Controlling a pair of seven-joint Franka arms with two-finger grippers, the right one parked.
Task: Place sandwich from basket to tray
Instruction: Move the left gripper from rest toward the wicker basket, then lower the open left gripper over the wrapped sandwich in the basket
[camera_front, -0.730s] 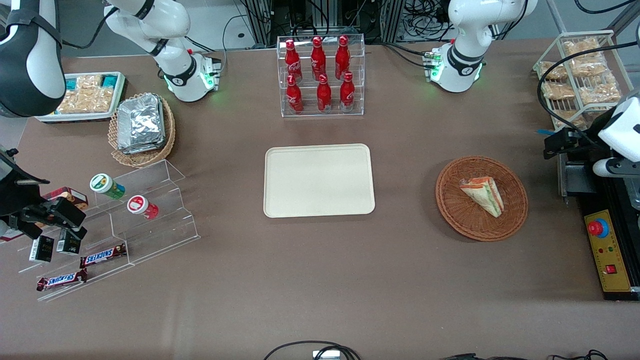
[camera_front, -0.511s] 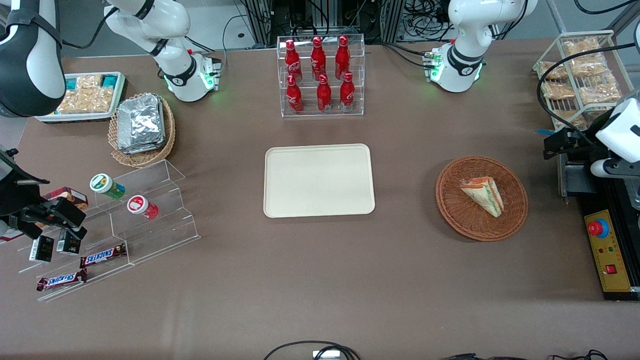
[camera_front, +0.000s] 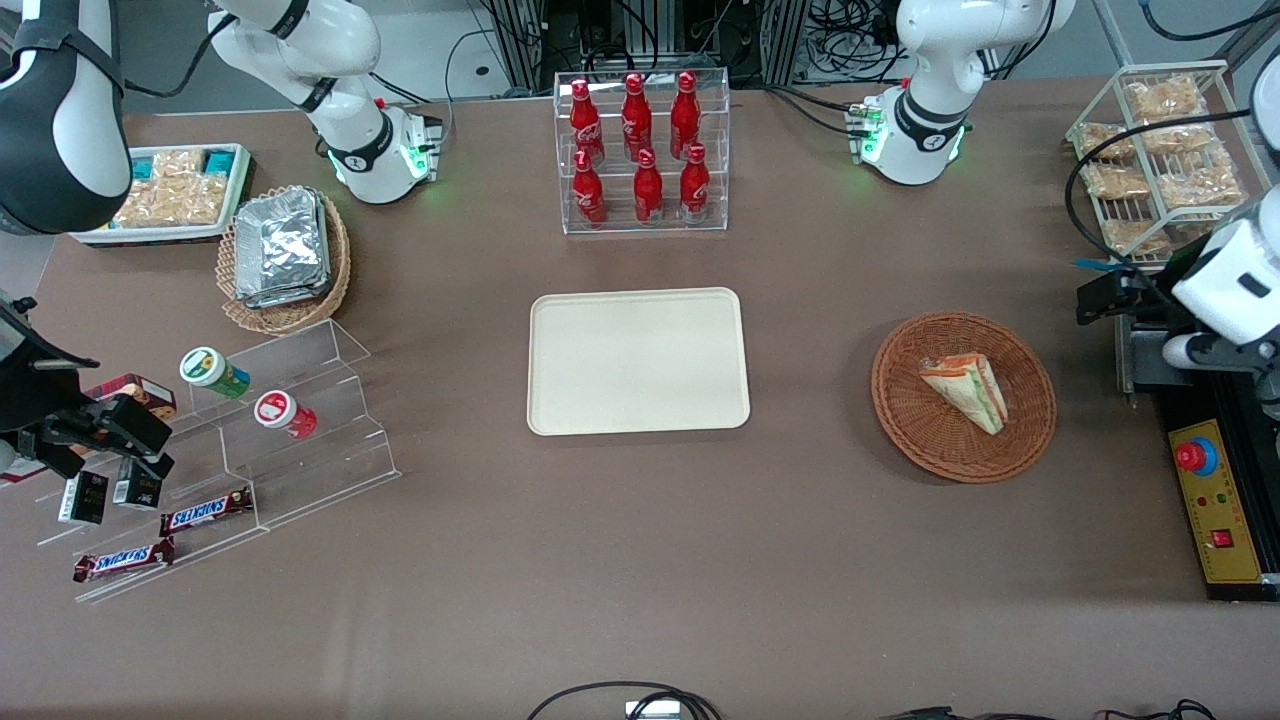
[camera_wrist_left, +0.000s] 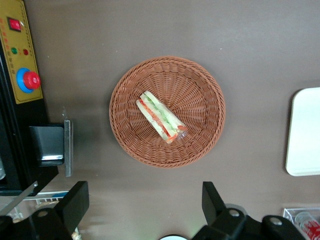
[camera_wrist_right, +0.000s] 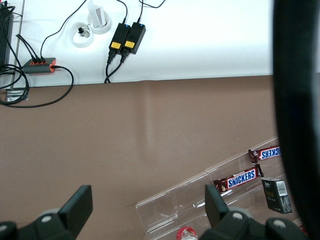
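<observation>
Sandwich (camera_front: 965, 390): a wrapped triangular wedge, lying inside the basket (camera_front: 1030, 440), roughly at its middle, with the filling layers visible along one edge. The wrist view confirms it resting on the woven floor of the basket (camera_wrist_left: 200, 145), sandwich (camera_wrist_left: 161, 116) clear of the rim on all sides.

Basket: round, reddish-brown wicker, standing on the brown worktop (camera_front: 640, 560) toward the working arm's end.

Tray (camera_front: 638, 361): cream-beige, rectangular, flat on the worktop near its centre, well apart from the basket. Nothing lies on it. One edge of the tray (camera_wrist_left: 305, 132) shows in the wrist view.

Gripper (camera_front: 1095, 300): held at the working arm's end of the worktop, beside the basket and above the edge of a black control box (camera_front: 1215, 510) with a red button. It is not over the sandwich and touches nothing. In the wrist view the gripper (camera_wrist_left: 145, 202) has its two black fingers (camera_wrist_left: 75, 200) spread wide apart, with bare worktop between them; nothing is gripped.

Other items noted: a clear rack of red bottles (camera_front: 640, 150) farther from the front camera than the tray; a wire rack of bagged snacks (camera_front: 1160, 150) at the working arm's end; a lighter wicker basket with foil packets (camera_front: 285, 255) toward the parked arm's end
</observation>
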